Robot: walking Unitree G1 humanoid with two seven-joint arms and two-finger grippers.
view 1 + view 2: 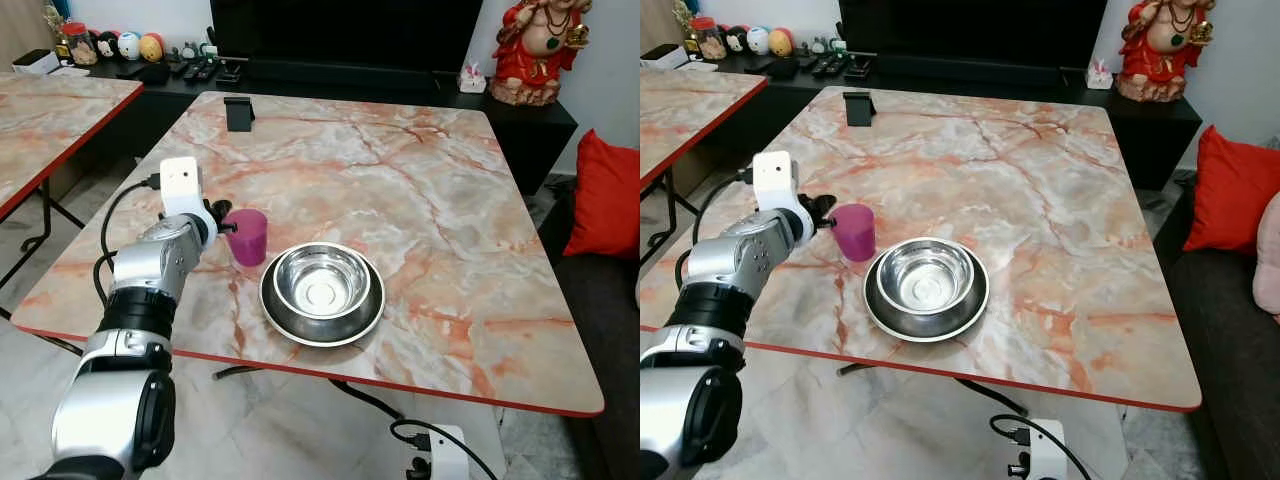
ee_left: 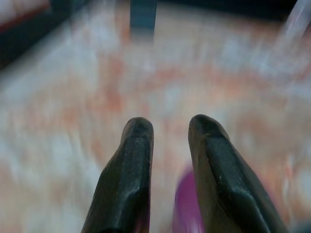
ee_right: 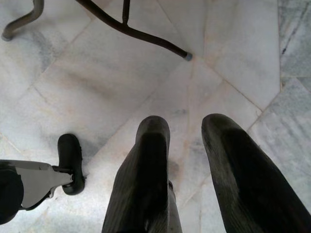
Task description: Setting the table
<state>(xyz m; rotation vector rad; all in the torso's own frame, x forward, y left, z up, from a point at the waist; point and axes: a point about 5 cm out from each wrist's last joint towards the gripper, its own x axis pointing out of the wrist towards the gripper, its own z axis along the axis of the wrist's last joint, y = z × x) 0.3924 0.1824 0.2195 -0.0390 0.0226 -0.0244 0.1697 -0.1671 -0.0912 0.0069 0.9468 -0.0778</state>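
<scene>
A purple cup [image 1: 247,237] stands upright on the marble table [image 1: 400,170], just left of a steel bowl [image 1: 322,280] that sits in a dark plate [image 1: 300,330]. My left gripper [image 1: 225,220] is at the cup's left rim, with its arm reaching in over the near left edge. In the blurred left wrist view its two fingers [image 2: 136,160] stand a little apart, and the cup [image 2: 187,204] shows low between them. I cannot tell whether they touch the cup. My right gripper [image 3: 187,126] hangs open over the tiled floor.
A black stand [image 1: 239,112] is at the table's far left. A second marble table [image 1: 50,110] lies to the left. A red statue [image 1: 540,50] and a red cushion [image 1: 605,195] are on the right. Table legs [image 3: 131,31] are on the floor.
</scene>
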